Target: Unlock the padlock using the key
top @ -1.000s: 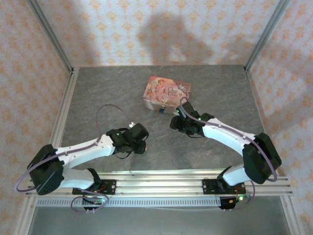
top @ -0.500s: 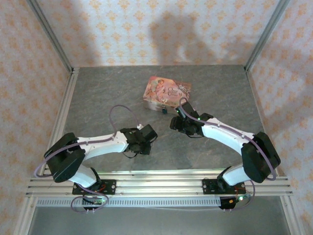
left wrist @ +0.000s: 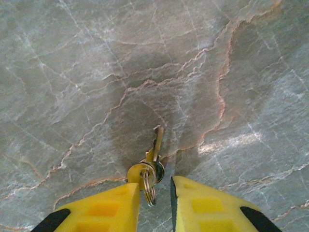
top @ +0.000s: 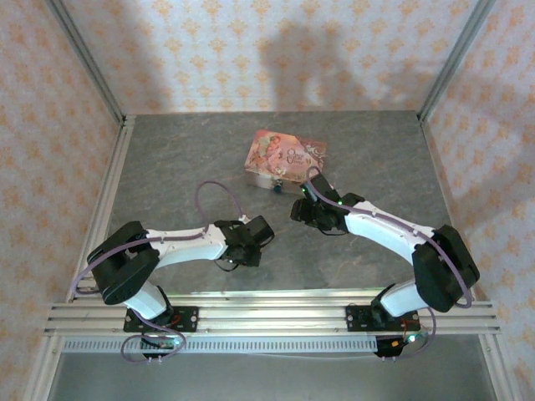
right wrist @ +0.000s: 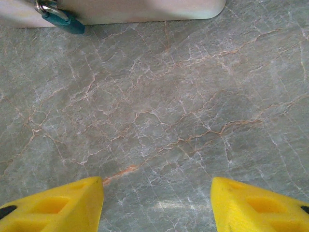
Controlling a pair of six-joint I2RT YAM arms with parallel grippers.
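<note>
Left end effector (left wrist: pixel 155 186): yellow fingers stand close on either side of the key ring (left wrist: pixel 149 186); cannot tell whether they pinch it. The key (left wrist: pixel 157 145) points away from them over the grey marbled desk (left wrist: pixel 72 72).

Right end effector (right wrist: pixel 157 183): open, nothing between its fingers.

Padlock (right wrist: pixel 62 20): teal, at the front edge of the tin (right wrist: pixel 145 8), ahead and left of the right fingers.

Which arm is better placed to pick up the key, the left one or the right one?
Left. The keys lie on the table between the fingertips of the left gripper. The right gripper hangs open over bare table, near the padlock on the tin.
</note>
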